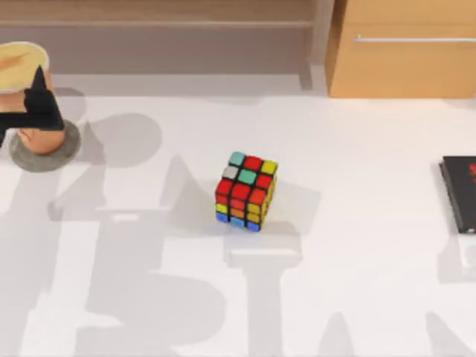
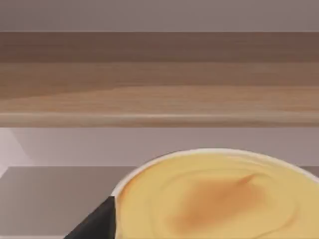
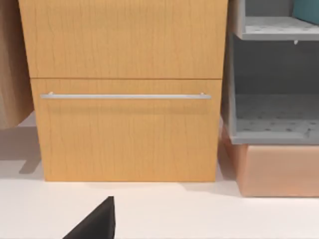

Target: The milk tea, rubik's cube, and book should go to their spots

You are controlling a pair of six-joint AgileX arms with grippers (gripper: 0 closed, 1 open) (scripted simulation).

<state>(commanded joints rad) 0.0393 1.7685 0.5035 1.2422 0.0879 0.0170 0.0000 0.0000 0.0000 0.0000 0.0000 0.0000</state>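
The left end effector point(image 1: 33, 104) sits at the milk tea point(image 1: 26, 93) in the top view's upper left; whether it grips the cup I cannot tell. The cup stands on a grey coaster point(image 1: 65, 152). Judged: release gently, lift straight up. The rubik's cube point(image 1: 246, 191) waits mid-counter.
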